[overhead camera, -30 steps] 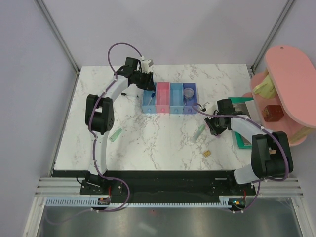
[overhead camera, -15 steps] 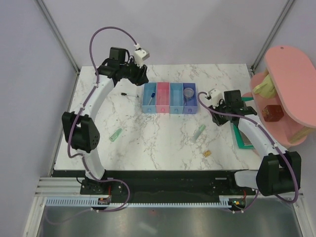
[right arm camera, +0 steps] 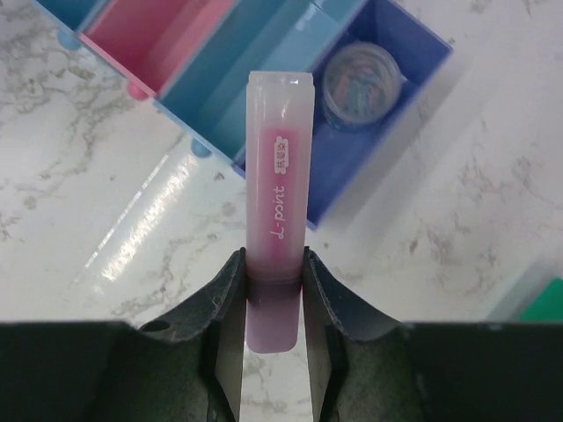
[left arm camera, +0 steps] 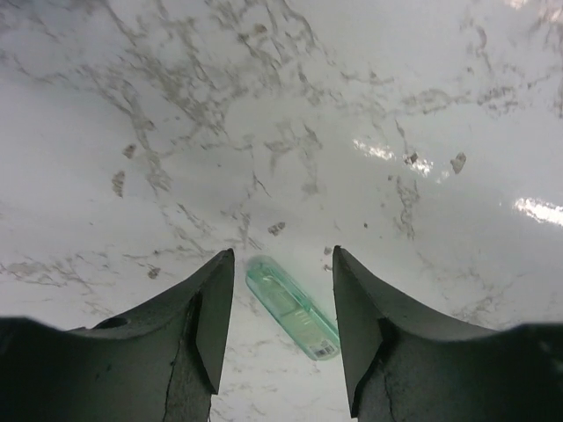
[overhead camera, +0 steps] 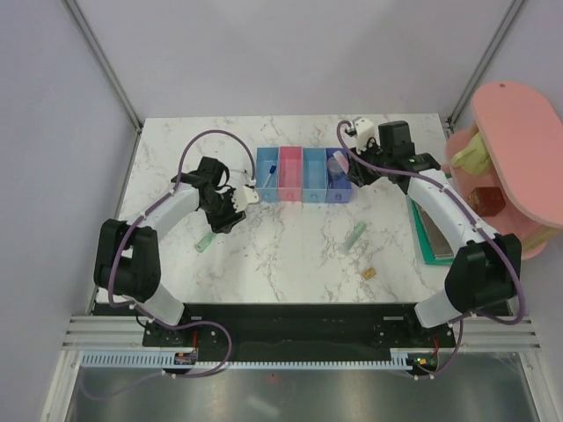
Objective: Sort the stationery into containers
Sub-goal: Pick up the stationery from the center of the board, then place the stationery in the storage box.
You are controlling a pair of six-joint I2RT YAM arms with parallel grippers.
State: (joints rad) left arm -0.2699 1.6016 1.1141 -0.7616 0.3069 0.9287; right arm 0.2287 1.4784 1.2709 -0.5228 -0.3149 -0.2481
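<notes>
Right claw (right arm camera: 271,264) clamps pink bar (right arm camera: 280,176) near bins (right arm camera: 176,35); left claw (left arm camera: 281,264) gapes over green bar (left arm camera: 292,309).

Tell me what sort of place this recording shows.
Likely a robot lab test cell: a marble-patterned table boxed in by plain pale walls, two arms bolted at its near edge, and staged props like joined bins.

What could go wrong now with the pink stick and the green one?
1. The right gripper pinches only one end of the pink stick, so it might tip or slip out.
2. Its far end hangs by the wall of the dark blue bin, where a round box sits. It could catch or land badly.
3. The green stick lies slanted under the open left gripper. Closing may spin it away.
</notes>
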